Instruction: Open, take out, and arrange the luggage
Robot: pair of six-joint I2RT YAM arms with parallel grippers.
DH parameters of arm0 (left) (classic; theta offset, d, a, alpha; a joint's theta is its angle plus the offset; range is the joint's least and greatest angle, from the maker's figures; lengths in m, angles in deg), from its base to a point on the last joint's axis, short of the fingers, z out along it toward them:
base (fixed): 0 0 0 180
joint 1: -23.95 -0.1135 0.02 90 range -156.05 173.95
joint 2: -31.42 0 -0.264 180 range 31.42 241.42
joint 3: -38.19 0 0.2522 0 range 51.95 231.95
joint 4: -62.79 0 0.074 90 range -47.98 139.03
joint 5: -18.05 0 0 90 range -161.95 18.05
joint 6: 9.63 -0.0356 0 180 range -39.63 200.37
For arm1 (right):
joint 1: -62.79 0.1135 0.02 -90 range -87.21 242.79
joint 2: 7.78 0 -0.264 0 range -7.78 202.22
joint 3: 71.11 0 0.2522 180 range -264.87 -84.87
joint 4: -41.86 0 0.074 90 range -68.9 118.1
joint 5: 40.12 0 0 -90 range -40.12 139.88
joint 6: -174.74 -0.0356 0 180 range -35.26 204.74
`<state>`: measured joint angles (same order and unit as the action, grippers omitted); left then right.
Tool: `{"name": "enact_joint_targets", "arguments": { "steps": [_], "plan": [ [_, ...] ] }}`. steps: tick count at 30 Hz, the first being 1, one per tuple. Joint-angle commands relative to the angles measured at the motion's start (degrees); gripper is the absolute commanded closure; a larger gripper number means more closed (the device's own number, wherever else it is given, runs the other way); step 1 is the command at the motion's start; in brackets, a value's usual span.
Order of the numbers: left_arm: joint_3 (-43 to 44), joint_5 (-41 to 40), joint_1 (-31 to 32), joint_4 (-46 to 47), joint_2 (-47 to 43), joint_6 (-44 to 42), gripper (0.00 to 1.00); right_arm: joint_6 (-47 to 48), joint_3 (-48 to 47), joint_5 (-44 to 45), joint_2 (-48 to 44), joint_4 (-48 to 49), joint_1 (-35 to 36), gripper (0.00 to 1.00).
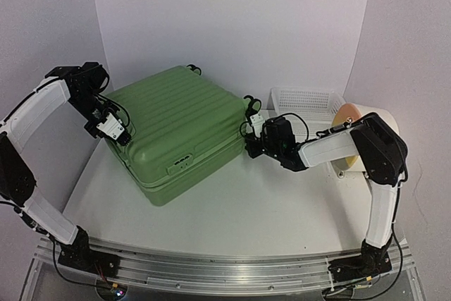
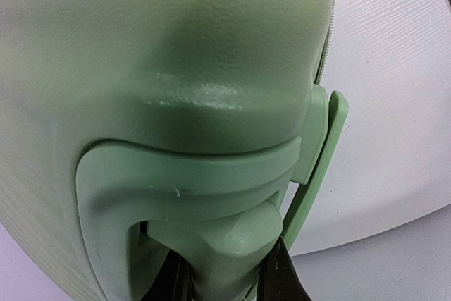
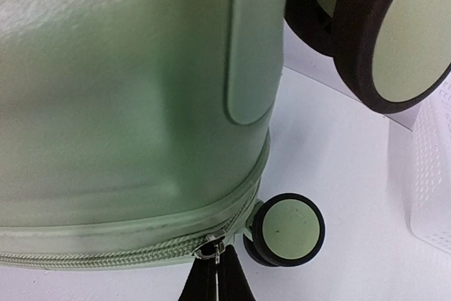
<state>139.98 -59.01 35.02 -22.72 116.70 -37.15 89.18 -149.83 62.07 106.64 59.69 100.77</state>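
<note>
The luggage (image 1: pixel 176 128), a light-green ribbed hard-shell case, lies flat and closed on the table (image 1: pixel 232 209), nearer the far edge and the left edge than the near one, its wheeled end turned toward the far right corner. The zipper (image 3: pixel 106 255) that joins the two shell halves is done up along the visible side, so the opening step is judged not yet done. The left end effector (image 1: pixel 115 132) meets the case on the side facing the left edge; its fingers (image 2: pixel 282 273) stand a little apart on either side of the moulded handle (image 2: pixel 211 237) and appear closed on it, probably to steady the case against the pull of the zip. The right end effector (image 3: pixel 215 267) sits at the corner beside a lower wheel (image 3: pixel 287 229), fingers pressed together on the metal zipper pull (image 3: pixel 211 250), placed to draw it along the seam. A white mesh basket (image 1: pixel 303 100) and a cream cylinder (image 1: pixel 352 121) stand by the far right corner, apart from the case
</note>
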Motion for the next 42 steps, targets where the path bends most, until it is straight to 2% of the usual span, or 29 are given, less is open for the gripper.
{"name": "enact_joint_targets", "arguments": {
  "steps": [1,7,14,21,25,29,30,31,32,33,34,36,39,42],
  "plan": [
    [-1.76,-1.21,-1.35,-4.42,1.47,1.72,1.00,0.53,-7.13,3.45,-0.73,10.21,-5.78,1.00],
    [-1.70,-0.52,-1.82,-4.32,1.14,0.81,1.00,3.39,-10.06,-1.81,1.83,10.08,-8.60,1.00],
    [-1.47,1.24,-2.30,-4.16,0.59,-0.44,1.00,19.90,-13.82,-16.12,4.99,10.50,-9.56,1.00],
    [-1.30,2.08,-2.71,-4.46,0.01,-1.39,1.00,28.97,-21.57,-6.53,9.37,10.37,-10.58,1.00],
    [-1.07,2.81,-2.71,-4.35,0.03,-1.06,1.00,29.03,-21.82,-14.63,9.38,9.65,-10.34,1.00],
    [-2.62,4.52,-2.71,-0.73,-1.18,2.77,0.98,24.94,-17.02,-23.38,7.52,10.00,-9.73,1.00],
    [-3.15,5.39,-2.72,1.45,-2.00,4.49,0.90,23.54,-15.68,-25.00,7.21,10.37,-9.62,1.00],
    [-3.79,6.55,-2.72,3.90,-3.02,7.54,0.76,22.73,-14.62,-25.72,7.18,10.92,-9.28,1.00],
    [-4.09,7.96,-2.72,6.88,-3.68,9.95,0.55,22.17,-13.76,-26.04,7.27,11.38,-8.79,1.00],
    [-4.14,9.27,-2.72,10.55,-4.68,14.43,0.38,22.01,-13.32,-25.91,7.49,11.53,-8.28,1.00],
    [-3.87,10.80,-2.68,13.76,-5.55,18.42,0.25,21.79,-12.94,-25.87,7.73,11.76,-7.71,1.00],
    [-2.33,13.13,-2.80,19.15,-6.67,27.00,0.16,20.19,-12.30,-26.14,8.43,12.77,-6.66,1.00],
    [1.69,14.38,-4.64,25.49,-7.87,42.80,0.13,17.99,-11.18,-25.71,8.96,15.45,-5.72,1.00],
    [1.85,18.28,-12.30,25.25,-10.14,49.52,0.13,16.79,-10.19,-25.61,8.94,16.59,-5.38,1.00]
  ]
}}
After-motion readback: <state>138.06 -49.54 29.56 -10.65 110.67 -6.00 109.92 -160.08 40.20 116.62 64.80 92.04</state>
